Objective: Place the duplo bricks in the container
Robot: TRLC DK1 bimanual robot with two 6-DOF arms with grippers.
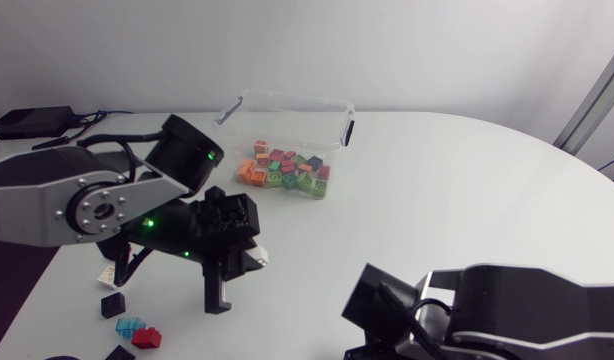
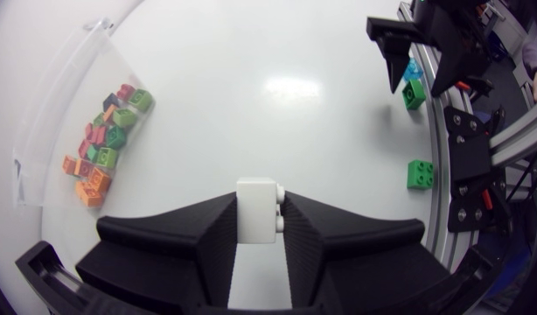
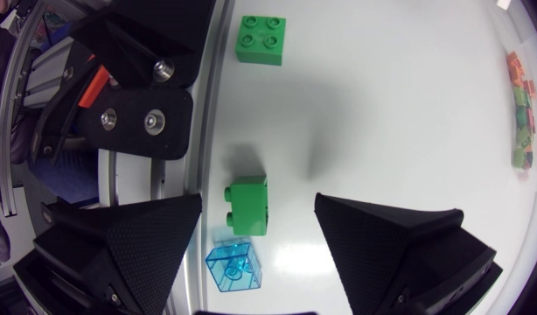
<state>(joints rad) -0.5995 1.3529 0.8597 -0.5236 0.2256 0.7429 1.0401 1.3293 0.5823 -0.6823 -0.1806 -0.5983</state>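
Out over the table (image 2: 295,122), left tool (image 2: 260,219) clamps a white brick (image 2: 257,203).

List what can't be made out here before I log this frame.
Head view: the right hand is cut off by the lower edge; its wrist view shows it.
Head view: the white brick is mostly hidden by the left hand.
All views: the bricks in the container are too small to count.

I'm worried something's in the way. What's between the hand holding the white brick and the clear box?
Nothing, just bare table between the left hand, shut on the white brick, and the container. The left wrist view shows that stretch.
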